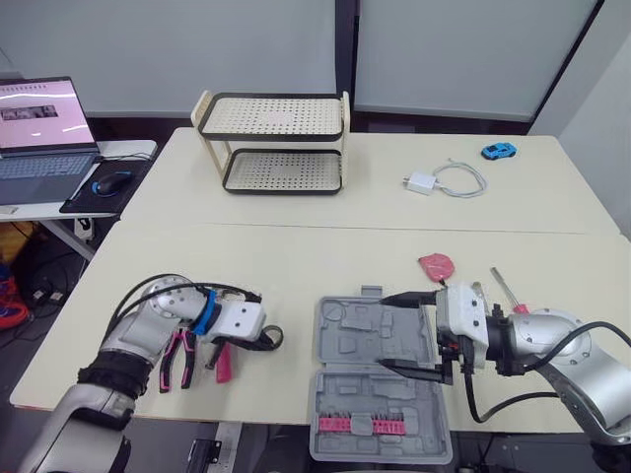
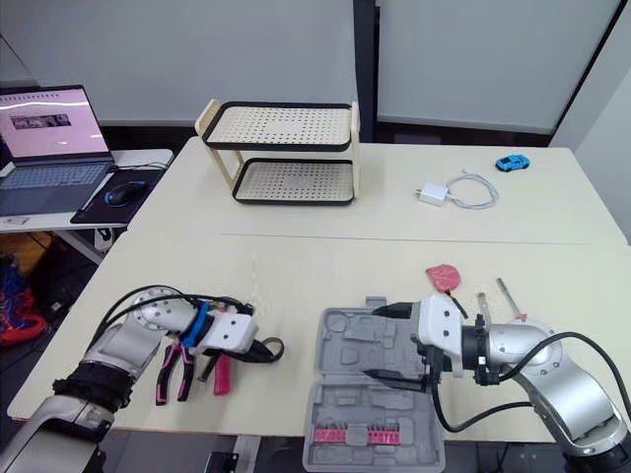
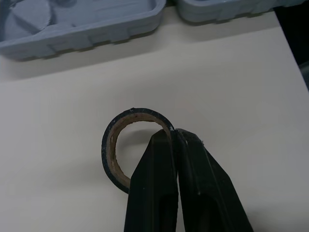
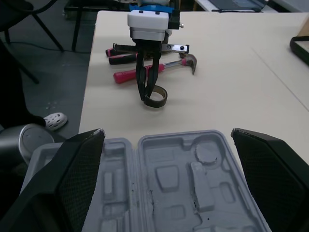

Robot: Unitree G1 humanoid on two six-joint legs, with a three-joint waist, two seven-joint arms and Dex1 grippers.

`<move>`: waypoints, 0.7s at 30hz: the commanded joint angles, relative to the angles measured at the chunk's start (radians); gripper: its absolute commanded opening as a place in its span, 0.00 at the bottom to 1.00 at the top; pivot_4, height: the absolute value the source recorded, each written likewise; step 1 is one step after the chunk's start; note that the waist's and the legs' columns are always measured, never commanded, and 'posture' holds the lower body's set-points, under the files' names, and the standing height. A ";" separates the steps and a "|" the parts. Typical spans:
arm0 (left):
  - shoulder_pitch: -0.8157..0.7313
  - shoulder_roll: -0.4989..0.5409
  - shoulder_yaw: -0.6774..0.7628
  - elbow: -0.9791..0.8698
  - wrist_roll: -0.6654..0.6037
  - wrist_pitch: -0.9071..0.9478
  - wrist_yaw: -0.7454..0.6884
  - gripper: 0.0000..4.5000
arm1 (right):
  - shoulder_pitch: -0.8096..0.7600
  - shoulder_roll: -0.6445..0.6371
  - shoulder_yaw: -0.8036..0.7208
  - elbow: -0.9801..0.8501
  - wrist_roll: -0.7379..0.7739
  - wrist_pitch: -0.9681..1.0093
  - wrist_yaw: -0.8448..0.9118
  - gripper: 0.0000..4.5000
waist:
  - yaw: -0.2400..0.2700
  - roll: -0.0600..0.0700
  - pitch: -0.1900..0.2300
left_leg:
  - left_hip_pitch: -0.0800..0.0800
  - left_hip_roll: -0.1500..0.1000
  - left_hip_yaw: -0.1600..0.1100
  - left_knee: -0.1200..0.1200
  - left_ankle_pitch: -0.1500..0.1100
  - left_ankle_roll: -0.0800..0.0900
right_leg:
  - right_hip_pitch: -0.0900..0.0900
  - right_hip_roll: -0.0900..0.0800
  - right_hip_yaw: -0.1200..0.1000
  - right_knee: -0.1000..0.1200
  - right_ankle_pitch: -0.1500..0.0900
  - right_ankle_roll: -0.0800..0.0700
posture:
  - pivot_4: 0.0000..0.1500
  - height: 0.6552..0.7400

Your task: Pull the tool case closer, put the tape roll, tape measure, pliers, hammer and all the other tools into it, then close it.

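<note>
1. One grey tool case [image 1: 345, 340] lies open at the worktop's front edge, with its moulded pockets mostly bare.
2. One tape roll [image 3: 140, 115] lies flat just left of the case. The left gripper [image 3: 174, 135] has its jaws pinched onto the ring's wall.
3. One pair of pliers [image 1: 177, 360] and one hammer [image 4: 189, 63] lie just left of that gripper, partly covered by the left arm.
4. The right gripper [image 1: 385, 332] hangs over the case with its jaws wide apart.
5. One pink object [image 1: 436, 264], possibly the tape measure, and one screwdriver [image 1: 505, 289] lie right of the case.
6. At the far edge are one two-tier rack [image 1: 281, 138], one charger [image 1: 419, 183] and one blue toy car [image 1: 499, 151].
</note>
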 commanded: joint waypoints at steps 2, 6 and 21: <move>0.041 0.017 -0.021 -0.099 -0.015 -0.026 -0.003 0.01 | 0.003 -0.013 -0.010 -0.047 0.011 -0.011 0.013 1.00 | 0.001 0.000 0.000 | 0.000 0.000 0.000 0.000 0.000 0.000 | 0.000 0.000 0.000 0.000 0.000 0.000 | 1.00 1.00; 0.048 0.023 -0.028 -0.109 -0.010 -0.020 0.007 0.01 | -0.006 -0.018 -0.006 -0.053 0.014 0.005 0.015 1.00 | 0.001 0.000 0.000 | 0.000 0.000 0.000 0.000 0.000 0.000 | 0.000 0.000 0.000 0.000 0.000 0.000 | 1.00 1.00; 0.003 0.007 -0.054 -0.026 0.039 -0.034 0.044 0.01 | -0.037 -0.009 0.006 -0.044 0.001 0.016 -0.001 1.00 | 0.001 0.000 0.000 | 0.000 0.000 0.000 0.000 0.000 0.000 | 0.000 0.000 0.000 0.000 0.000 0.000 | 1.00 1.00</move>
